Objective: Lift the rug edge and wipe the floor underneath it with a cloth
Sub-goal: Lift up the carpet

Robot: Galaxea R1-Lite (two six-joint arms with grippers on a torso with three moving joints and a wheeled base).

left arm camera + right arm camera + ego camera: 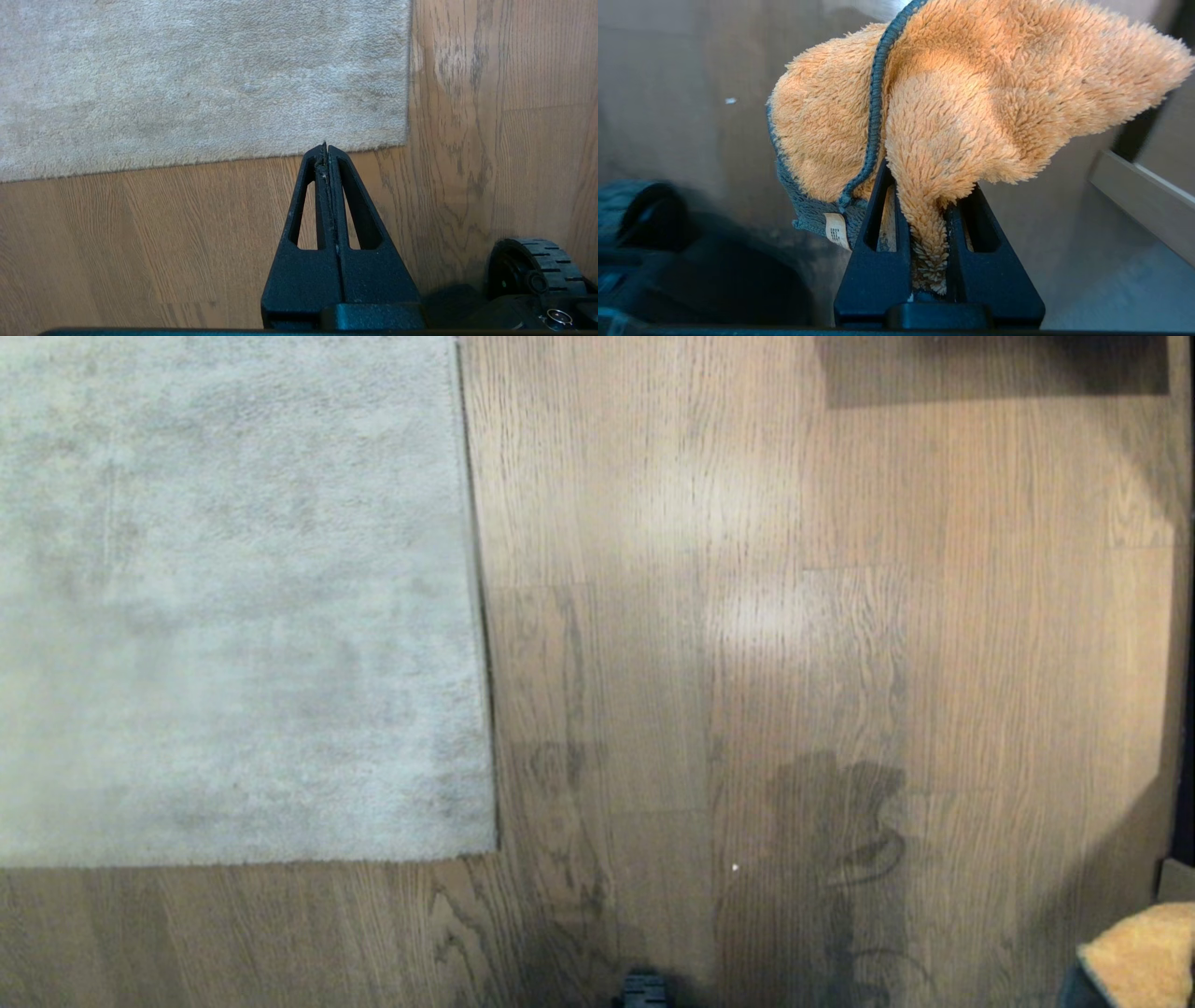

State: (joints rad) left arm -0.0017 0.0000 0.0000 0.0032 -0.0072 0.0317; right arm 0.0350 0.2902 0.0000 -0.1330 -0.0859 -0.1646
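Now, from the head camera: the big grey rug (233, 597) fills the upper left, lying flat, and the rug edge (481, 644) runs straight down to a square corner near the middle left. Everywhere else is the floor (747, 663), brown planks with dark grain swirls, two pale patches of glare near the centre and a soft shadow low down. A darker rectangular shadow sits at the top right, and a dark vertical strip lines the far right side. Down in the bottom right corner pokes a bit of the cloth (1144, 957), orange and fluffy, well apart from the rug.

Over to the left wrist camera: the left gripper (326, 148) hangs above bare planks just beside the rug's border, its black fingers (308, 196) pressed together with nothing between them. One of the robot's wheels (537, 266) shows at the corner.

And the right wrist camera: the right gripper (930, 205) has its fingers narrowly parted and clamped on a fold of the orange cloth, which bunches up past the tips. A grey-green stitched hem and a small white tag (836, 231) hang on one side. A pale baseboard (1143, 196) crosses behind it.
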